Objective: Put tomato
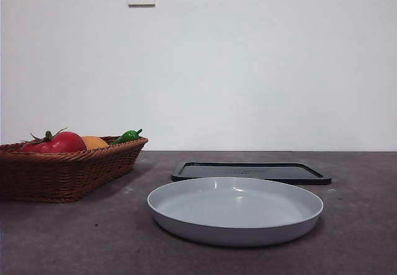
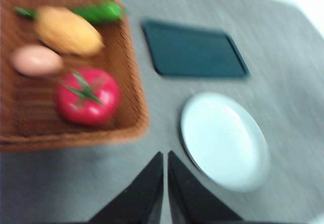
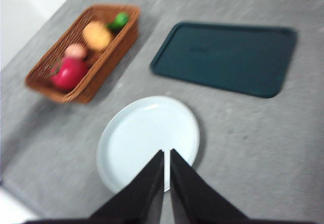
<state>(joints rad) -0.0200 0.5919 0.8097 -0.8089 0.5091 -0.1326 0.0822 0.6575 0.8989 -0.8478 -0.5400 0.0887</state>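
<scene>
Pre-grasp: tomato (image 2: pixel 87 96) sits in the basket (image 2: pixel 132 115), untouched. My left gripper (image 2: pixel 165 155) hangs high beside the basket, jaws together; right gripper (image 3: pixel 167 153) likewise. Next I open left, descend on tomato.

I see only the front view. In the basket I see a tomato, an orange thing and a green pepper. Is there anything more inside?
Observer: Yes, a pale pink egg-shaped item lies beside the tomato, hidden from you.
Operator: Where are the grippers?
Observer: Both hang high. The left gripper is above the table by the basket, holding nothing.
Operator: And the right one?
Observer: The right gripper is off to the side of the white plate, jaws shut.
</scene>
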